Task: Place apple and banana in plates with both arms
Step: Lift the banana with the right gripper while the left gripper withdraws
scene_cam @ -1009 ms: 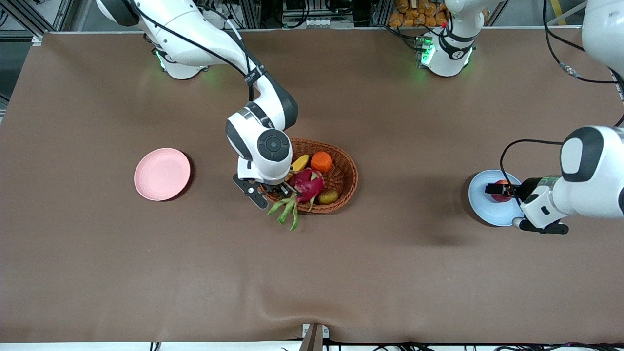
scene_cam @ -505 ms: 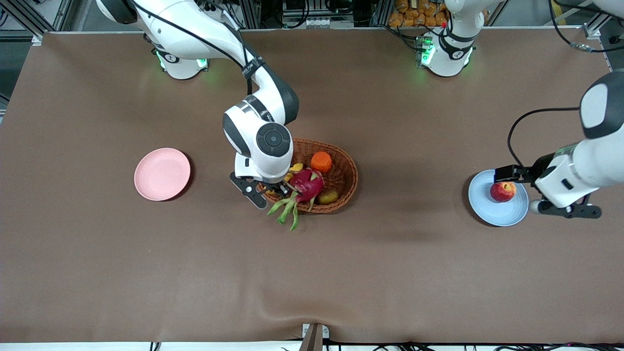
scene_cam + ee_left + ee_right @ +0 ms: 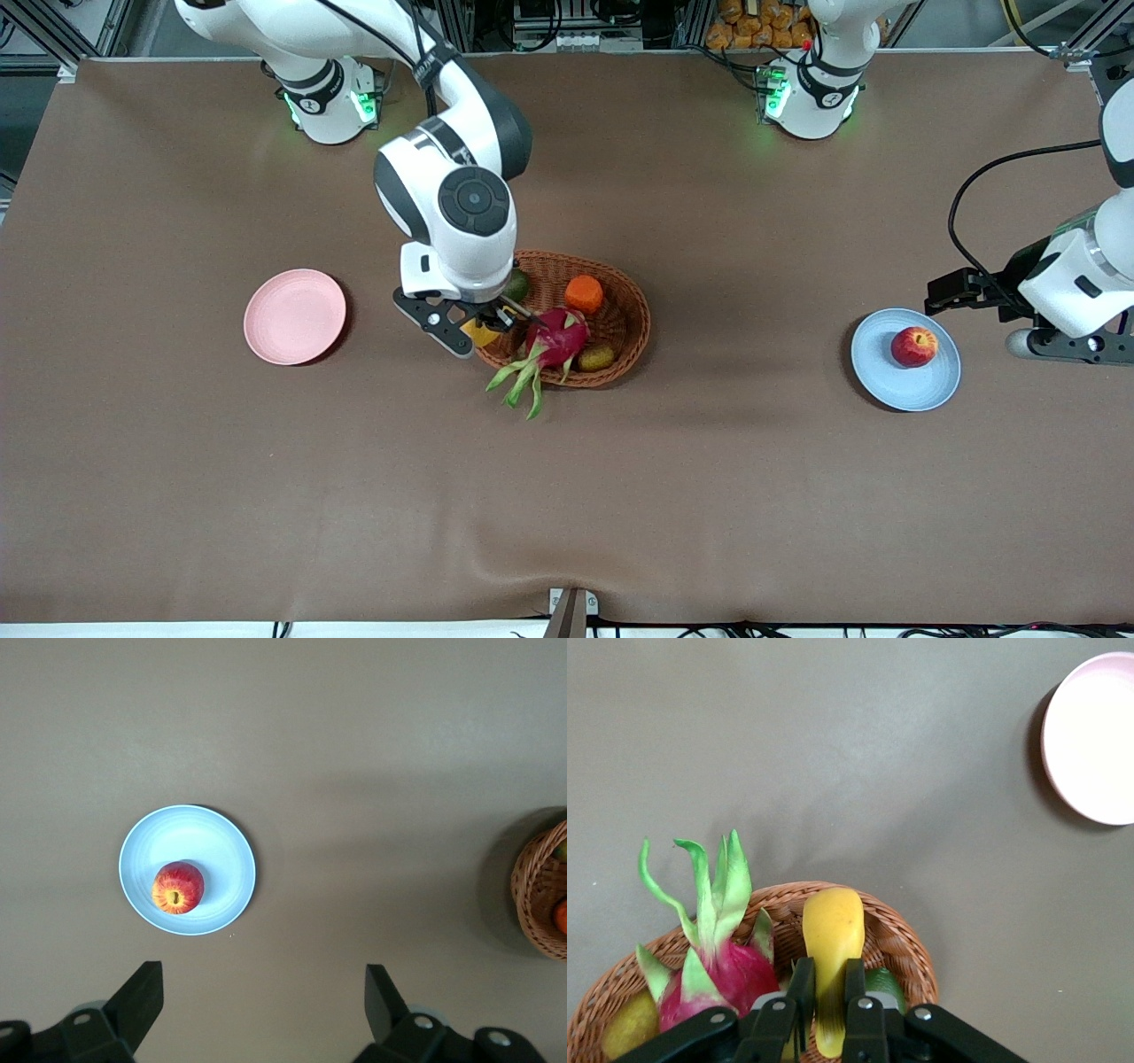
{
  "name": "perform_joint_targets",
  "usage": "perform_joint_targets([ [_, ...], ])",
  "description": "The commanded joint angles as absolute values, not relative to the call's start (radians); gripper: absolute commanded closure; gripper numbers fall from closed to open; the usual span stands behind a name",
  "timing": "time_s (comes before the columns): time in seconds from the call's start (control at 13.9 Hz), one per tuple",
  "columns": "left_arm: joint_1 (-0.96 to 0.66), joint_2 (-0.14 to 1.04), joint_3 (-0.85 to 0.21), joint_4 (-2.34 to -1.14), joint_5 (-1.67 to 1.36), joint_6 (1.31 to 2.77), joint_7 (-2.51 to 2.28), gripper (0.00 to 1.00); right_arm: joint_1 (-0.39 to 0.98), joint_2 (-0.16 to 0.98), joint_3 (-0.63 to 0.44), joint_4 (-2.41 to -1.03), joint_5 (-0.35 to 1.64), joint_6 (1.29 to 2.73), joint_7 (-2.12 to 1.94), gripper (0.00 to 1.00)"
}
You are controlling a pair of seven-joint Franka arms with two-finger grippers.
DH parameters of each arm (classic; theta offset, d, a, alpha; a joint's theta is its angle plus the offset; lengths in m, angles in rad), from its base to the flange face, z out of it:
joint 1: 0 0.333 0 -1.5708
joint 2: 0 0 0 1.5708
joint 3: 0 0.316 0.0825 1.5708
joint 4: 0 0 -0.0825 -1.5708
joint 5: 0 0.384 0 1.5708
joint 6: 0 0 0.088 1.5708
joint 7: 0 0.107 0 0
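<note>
The red apple [image 3: 914,346] lies on the light blue plate [image 3: 926,390] at the left arm's end of the table; both show in the left wrist view, the apple [image 3: 178,888] on the plate [image 3: 226,859]. My left gripper [image 3: 961,291] is open and empty, up in the air beside the blue plate. My right gripper [image 3: 485,326] is shut on the yellow banana [image 3: 478,332], lifted over the rim of the wicker basket [image 3: 631,306]. In the right wrist view the banana [image 3: 833,935] sticks out between the fingers [image 3: 803,988]. The pink plate [image 3: 295,316] lies empty.
The basket holds a magenta dragon fruit [image 3: 556,337], an orange fruit [image 3: 584,293], a green fruit [image 3: 516,285] and a small brownish fruit [image 3: 597,357]. The dragon fruit's green leaves hang over the rim nearest the front camera.
My left gripper let go of the apple on the blue plate and drew up and away. My right gripper closed on the banana and lifted it from the basket.
</note>
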State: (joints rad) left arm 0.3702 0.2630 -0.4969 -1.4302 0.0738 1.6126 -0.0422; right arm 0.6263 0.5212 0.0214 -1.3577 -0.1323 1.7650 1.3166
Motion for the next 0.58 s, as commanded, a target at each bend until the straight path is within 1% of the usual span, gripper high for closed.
perform_joint_targets([
  [0.0, 0.368, 0.217, -0.486, -1.4, 0.057, 1.595, -0.04, 0.0, 0.623, 0.44, 0.012, -1.374, -0.149, 1.698, 1.238, 1.0],
  [0.07, 0.351, 0.192, -0.47, -1.405, 0.057, 1.595, -0.043, 0.0, 0.621, 0.428, 0.011, -1.374, -0.147, 1.684, 1.227, 1.0],
  [0.14, 0.297, 0.164, -0.41, -1.414, 0.054, 1.585, -0.041, 0.0, 0.62, 0.422, 0.011, -1.374, -0.146, 1.681, 1.224, 1.0],
  [0.29, 0.134, 0.135, -0.204, -1.416, 0.013, 1.524, -0.038, 0.0, 0.615, 0.417, 0.008, -1.374, -0.146, 1.675, 1.221, 1.0],
  [0.36, 0.088, 0.118, -0.127, -1.42, -0.038, 1.504, -0.04, 0.0, 0.601, 0.416, 0.009, -1.374, -0.147, 1.661, 1.212, 1.0],
  [0.43, 0.072, 0.111, -0.088, -1.424, -0.069, 1.49, -0.038, 0.0, 0.591, 0.416, 0.009, -1.373, -0.147, 1.648, 1.185, 1.0],
  [0.5, 0.069, 0.1, -0.077, -1.424, -0.074, 1.479, -0.035, 0.0, 0.585, 0.414, 0.008, -1.37, -0.152, 1.634, 1.152, 1.0],
])
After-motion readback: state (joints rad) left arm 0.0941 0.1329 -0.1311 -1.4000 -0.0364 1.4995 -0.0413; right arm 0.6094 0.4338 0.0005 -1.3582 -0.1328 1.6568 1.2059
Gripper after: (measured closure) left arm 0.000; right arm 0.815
